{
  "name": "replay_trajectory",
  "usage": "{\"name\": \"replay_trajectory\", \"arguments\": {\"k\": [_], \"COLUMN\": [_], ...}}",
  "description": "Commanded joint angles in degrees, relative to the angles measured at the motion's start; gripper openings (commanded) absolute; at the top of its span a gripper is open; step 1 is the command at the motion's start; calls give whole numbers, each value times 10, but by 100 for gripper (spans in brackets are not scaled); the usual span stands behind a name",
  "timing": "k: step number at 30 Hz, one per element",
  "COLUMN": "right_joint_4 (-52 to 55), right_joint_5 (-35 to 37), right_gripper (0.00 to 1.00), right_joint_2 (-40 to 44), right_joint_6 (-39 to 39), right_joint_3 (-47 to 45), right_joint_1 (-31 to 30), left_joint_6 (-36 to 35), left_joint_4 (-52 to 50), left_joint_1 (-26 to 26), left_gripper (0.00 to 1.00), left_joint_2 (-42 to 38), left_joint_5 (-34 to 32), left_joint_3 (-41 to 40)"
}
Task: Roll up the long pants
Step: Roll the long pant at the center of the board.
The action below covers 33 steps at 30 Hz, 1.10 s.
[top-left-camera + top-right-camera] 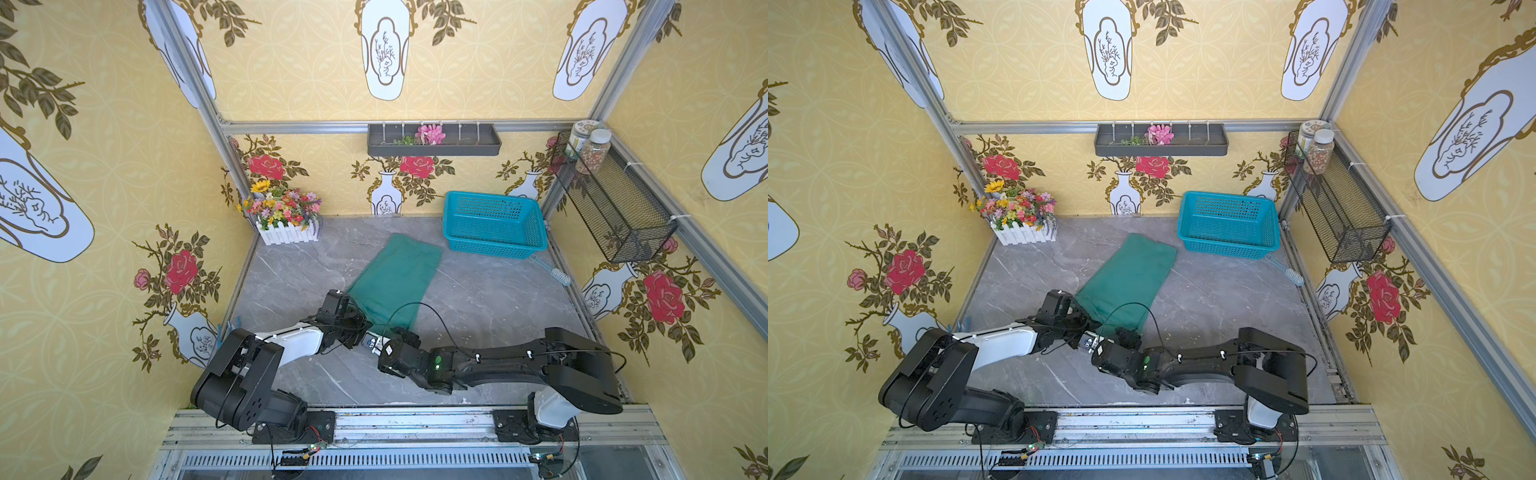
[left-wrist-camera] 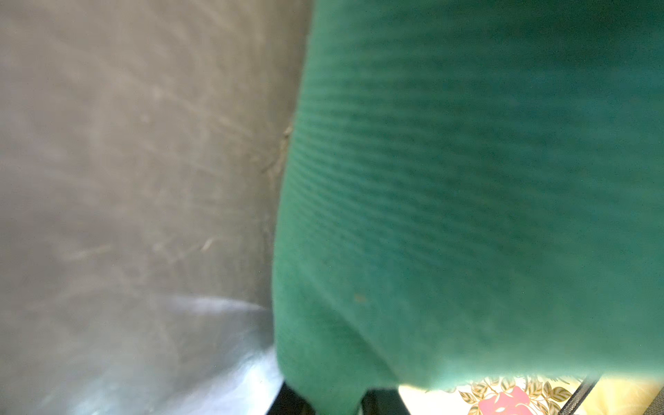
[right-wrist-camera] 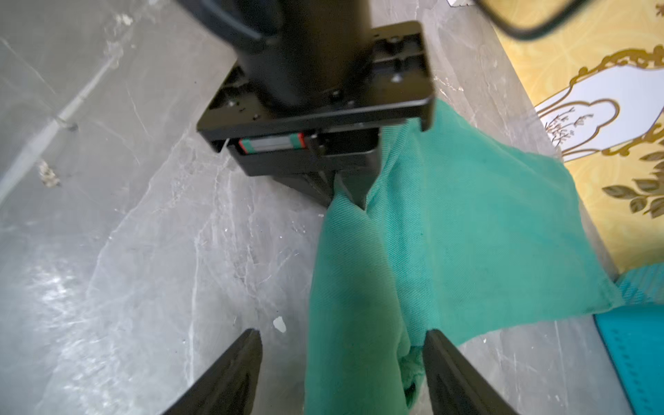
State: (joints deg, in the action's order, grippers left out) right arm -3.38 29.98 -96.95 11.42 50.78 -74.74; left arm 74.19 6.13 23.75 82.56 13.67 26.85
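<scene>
Worktop (image 1: 478, 316), grey stone-look, holding these items:

1. Flower box (image 1: 286, 216), white picket planter. It sits in the far left corner, well apart from the work and probably only decoration.
2. Left gripper (image 3: 346, 201), near the middle of the near edge. Its jaws are pressed together on a fold of green cloth, apparently to anchor and lift that end so a first turn can form.
3. Long pants (image 1: 392, 278), teal-green and folded into one narrow band. The band runs from the near middle of the worktop slantwise toward the far right, and its far end stops short of the basket. The far stretch lies flat in both top views. The near end is raised and gathered into a loose ridge, so the roll appears barely begun.
4. Right gripper (image 3: 341, 337), just beside the left one. Its jaws are spread wide and straddle the gathered ridge without clamping it, likely placed for a fresh grip.
5. Basket (image 1: 490, 243), turquoise mesh, in the far right corner. It is probably where the finished roll will go.
6. Brush (image 1: 559, 275), pale blue, along the right edge and not in use.
</scene>
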Motion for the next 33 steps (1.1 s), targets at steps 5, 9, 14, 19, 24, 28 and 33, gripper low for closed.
{"name": "replay_trajectory", "arguments": {"k": [5, 9, 14, 19, 24, 28, 33], "right_joint_4": [-66, -106, -144, -114, -14, 23, 37], "right_joint_5": [101, 156, 168, 115, -59, -234, -431], "right_gripper": [75, 69, 30, 10, 7, 4, 3], "right_joint_2": [-96, -139, -172, -155, -110, -83, -79], "right_joint_6": [75, 104, 125, 74, -54, -105, -169], "right_joint_3": [29, 35, 31, 27, 27, 21, 21], "right_joint_1": [-2, 0, 6, 19, 73, 127, 201], "left_joint_6": [9, 11, 13, 10, -10, -12, -10], "left_joint_4": [-62, -62, -63, -70, -106, -130, -111], "left_joint_1": [0, 0, 0, 0, 4, 5, 5], "left_gripper": [0, 0, 0, 7, 47, 65, 70], "left_joint_2": [8, 7, 1, -22, -112, -171, -184], "left_joint_5": [-29, -28, -27, -31, -91, -120, -98], "left_joint_3": [-10, -11, -11, -6, 12, 12, -13]}}
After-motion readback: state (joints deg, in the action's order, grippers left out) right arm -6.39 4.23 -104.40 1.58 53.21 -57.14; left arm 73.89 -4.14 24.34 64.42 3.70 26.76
